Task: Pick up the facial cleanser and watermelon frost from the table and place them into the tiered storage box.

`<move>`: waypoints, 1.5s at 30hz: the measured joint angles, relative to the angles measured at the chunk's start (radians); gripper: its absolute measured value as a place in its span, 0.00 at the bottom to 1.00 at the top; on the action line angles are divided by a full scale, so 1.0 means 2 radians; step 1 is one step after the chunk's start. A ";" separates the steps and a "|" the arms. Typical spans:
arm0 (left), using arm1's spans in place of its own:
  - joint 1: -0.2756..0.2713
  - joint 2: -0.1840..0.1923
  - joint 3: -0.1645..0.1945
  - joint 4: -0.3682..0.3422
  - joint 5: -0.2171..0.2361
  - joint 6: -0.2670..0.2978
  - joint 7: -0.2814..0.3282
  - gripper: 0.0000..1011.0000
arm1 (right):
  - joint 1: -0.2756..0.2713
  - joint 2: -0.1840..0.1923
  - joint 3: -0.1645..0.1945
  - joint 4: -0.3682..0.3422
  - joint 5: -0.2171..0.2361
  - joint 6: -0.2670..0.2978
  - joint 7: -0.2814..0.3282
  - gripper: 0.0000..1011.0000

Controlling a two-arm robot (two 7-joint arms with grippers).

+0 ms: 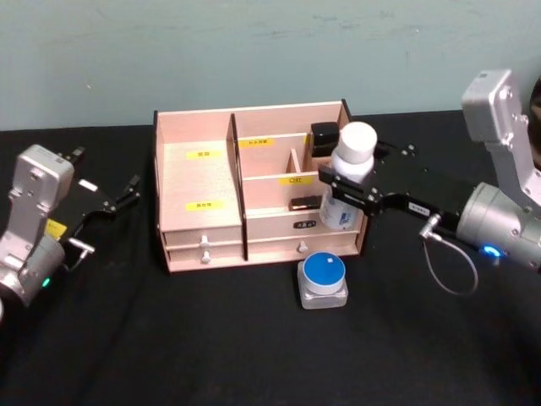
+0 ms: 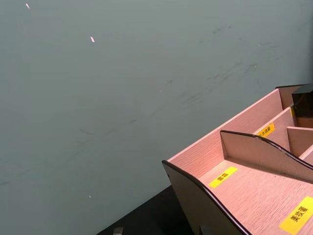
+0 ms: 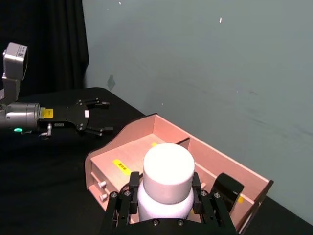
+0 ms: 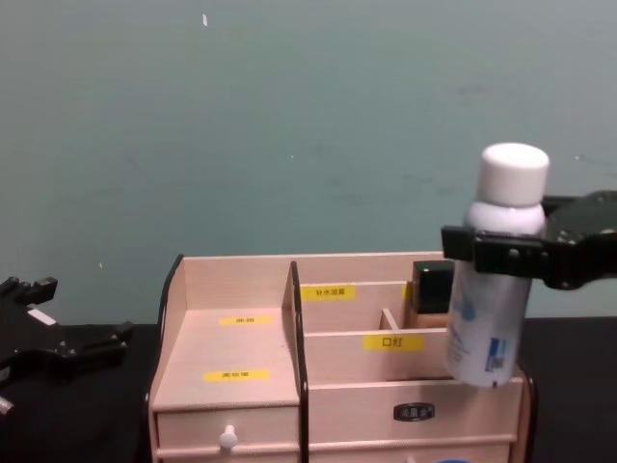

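Fingers of the right gripper [image 1: 348,188] are clamped on the facial cleanser [image 1: 356,147] just under its white cap, so you are carrying it by the neck. The bottle hangs over the three o'clock end of the tiered storage box [image 1: 196,173], clear of the wood as far as I can judge.

Treat the bottle as stiff, smooth plastic, probably of middling weight. It is tall, so it will want to swing and tip once released. The neck hold is sound, because the shoulder gives the pads a ledge against slipping.

At six o'clock from the box's right half, the small blue-lidded jar [image 1: 324,279] sits on the black table [image 1: 169,338]. It is most likely the watermelon frost. It looks squat and hard, possibly glassy, so take it across the sides below the lid.

Your left gripper [image 3: 100,116] is spread wide and parked at nine o'clock from the box.

From the chest view you get height: the bottle leans slightly, with its base near the level of the front tier. From the head view you get the layout, including a black block [image 1: 324,135] already occupying the back right compartment. From the left wrist view you get the left-hand compartments and their yellow labels.
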 joint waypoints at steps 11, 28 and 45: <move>0.000 0.000 0.000 0.000 0.000 0.000 0.000 1.00 | 0.055 -0.028 -0.029 0.042 -0.011 0.010 -0.001 0.60; 0.000 0.000 0.000 0.000 0.000 0.000 0.000 1.00 | 0.137 -0.084 -0.062 0.129 -0.033 0.000 0.001 0.60; 0.000 0.000 0.000 0.000 0.000 0.000 0.000 1.00 | 0.196 -0.142 -0.086 0.234 -0.067 -0.028 0.005 0.60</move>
